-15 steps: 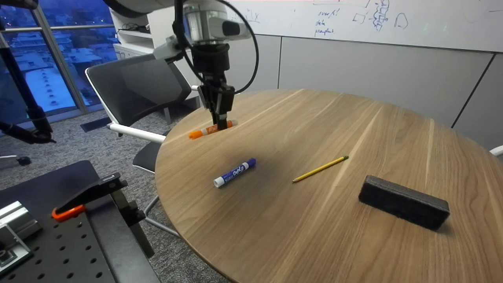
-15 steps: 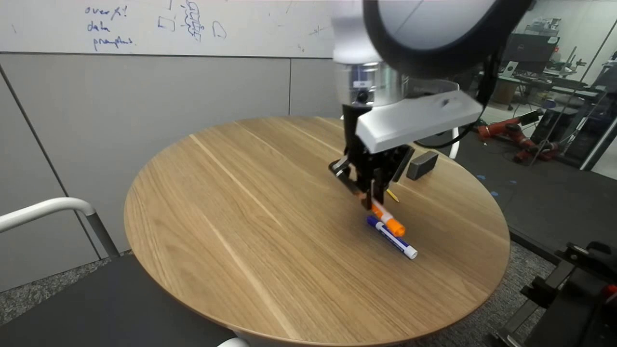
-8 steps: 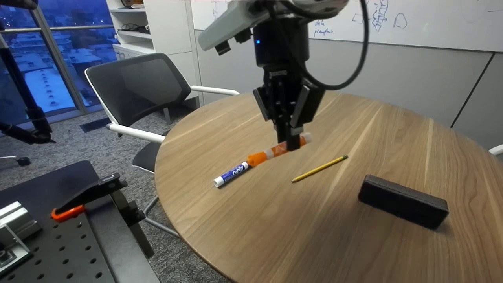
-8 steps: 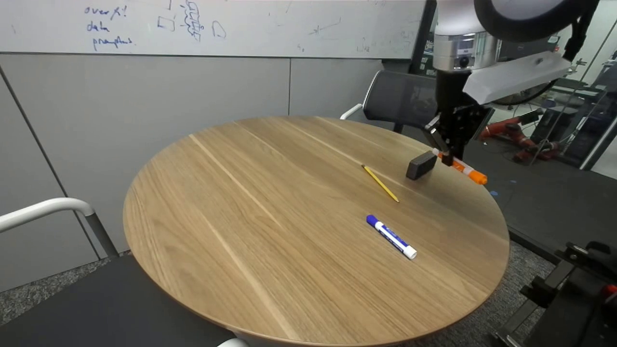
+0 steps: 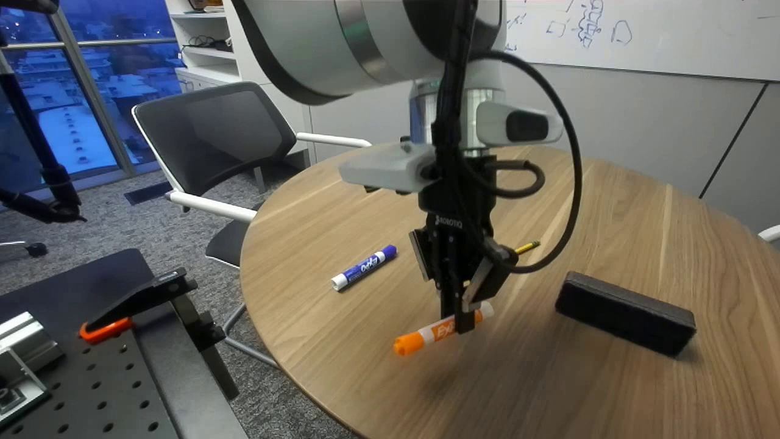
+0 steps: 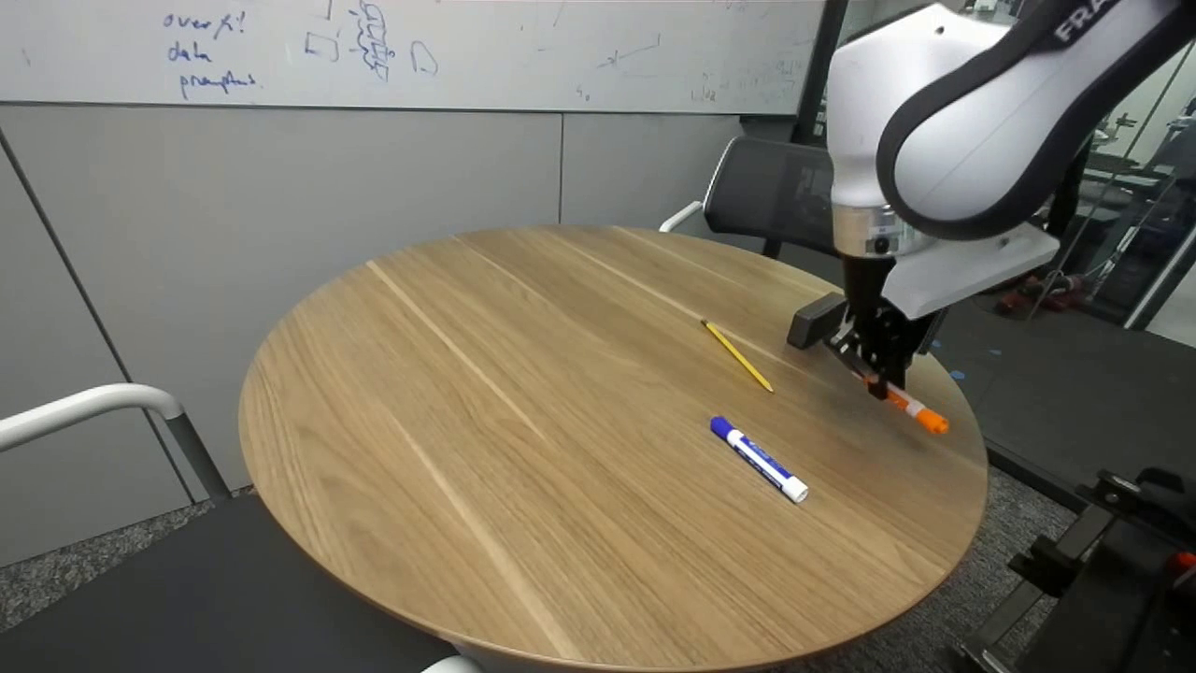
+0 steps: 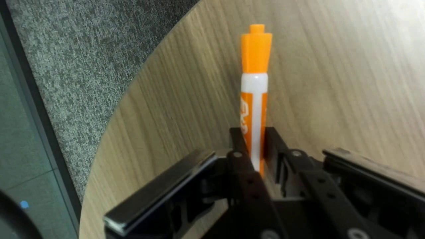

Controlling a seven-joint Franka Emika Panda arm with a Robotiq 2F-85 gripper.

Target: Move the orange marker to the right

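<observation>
1. In an exterior view, the gripper has its jaws closed on the orange marker, gripping it toward its white end, at the near left part of the round table. The orange cap points left and near. The blue and white marker lies farther left; a dark block lies to the right, apart.
2. In an exterior view, the gripped marker is near the table's right rim. The yellow pencil lies left and slightly farther, the blue and white marker left and nearer, the dark block on the far side.
3. In the wrist view, the fingers hold the marker between them. Grey carpet shows left of the table. Whether the marker touches the tabletop I cannot tell.
</observation>
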